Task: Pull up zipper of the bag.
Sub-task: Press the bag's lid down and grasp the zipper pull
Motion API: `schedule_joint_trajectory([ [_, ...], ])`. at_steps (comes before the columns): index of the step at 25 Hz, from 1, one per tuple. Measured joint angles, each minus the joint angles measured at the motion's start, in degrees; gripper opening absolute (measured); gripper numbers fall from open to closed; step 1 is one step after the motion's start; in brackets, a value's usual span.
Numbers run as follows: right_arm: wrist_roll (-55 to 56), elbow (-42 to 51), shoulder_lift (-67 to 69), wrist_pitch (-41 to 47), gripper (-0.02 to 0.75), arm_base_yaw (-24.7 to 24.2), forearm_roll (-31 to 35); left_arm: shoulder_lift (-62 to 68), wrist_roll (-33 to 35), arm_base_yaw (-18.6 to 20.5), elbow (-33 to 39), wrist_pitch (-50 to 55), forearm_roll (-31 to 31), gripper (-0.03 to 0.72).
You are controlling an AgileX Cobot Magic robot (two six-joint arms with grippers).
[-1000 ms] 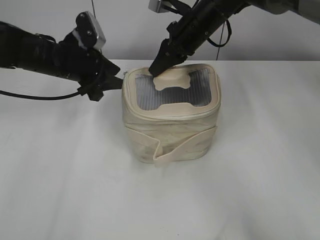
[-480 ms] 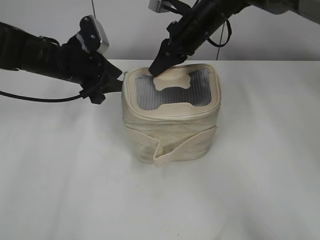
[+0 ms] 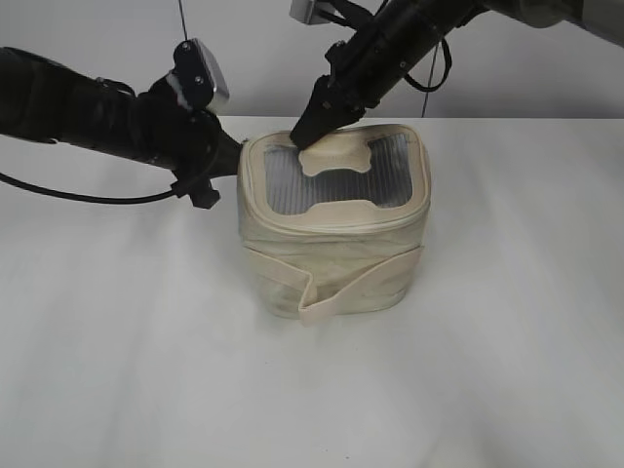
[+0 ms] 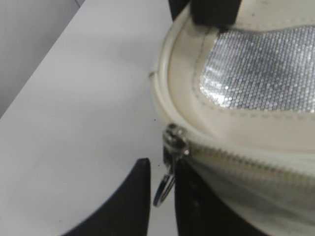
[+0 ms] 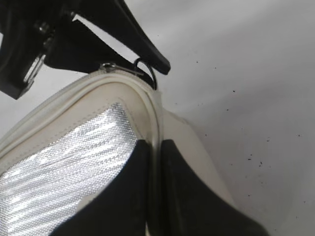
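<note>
The cream bag stands mid-table with a grey ribbed lid panel and a wide strap across its front. The zipper track runs round the lid's rim. Its silver pull tab hangs at the bag's back left corner, between the two fingers of my left gripper. That gripper is open, with a gap on the tab's left side. It sits at the corner in the exterior view. My right gripper is shut on the lid's rim at the back edge. The tab also shows in the right wrist view.
The bag stands on a white table. A pale wall lies behind the table's far edge. A black cable trails from the left arm over the table's left side.
My left arm has moved right toward the bag, bringing its gripper up to the back left corner. The right gripper and the bag have not moved.
</note>
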Motion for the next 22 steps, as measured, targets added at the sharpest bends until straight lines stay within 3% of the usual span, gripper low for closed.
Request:
schedule_joint_trajectory([
  [2,0.0,0.0,0.0,0.0,0.042,0.0,0.0,0.0,0.0,-0.12,-0.57,0.51,-0.42,0.041],
  [6,0.47,0.0,0.0,0.0,0.042,0.0,0.0,-0.07,-2.63,-0.25,-0.77,-0.83,3.02,0.015],
  [14,3.79,0.0,0.07,0.0,0.042,0.0,-0.05,-5.7,-26.92,-0.16,1.51,-1.6,21.71,0.01],
  [22,4.98,0.0,0.07,0.0,0.041,0.04,0.66,-16.59,-33.15,-1.06,12.32,-3.19,23.32,0.01],
])
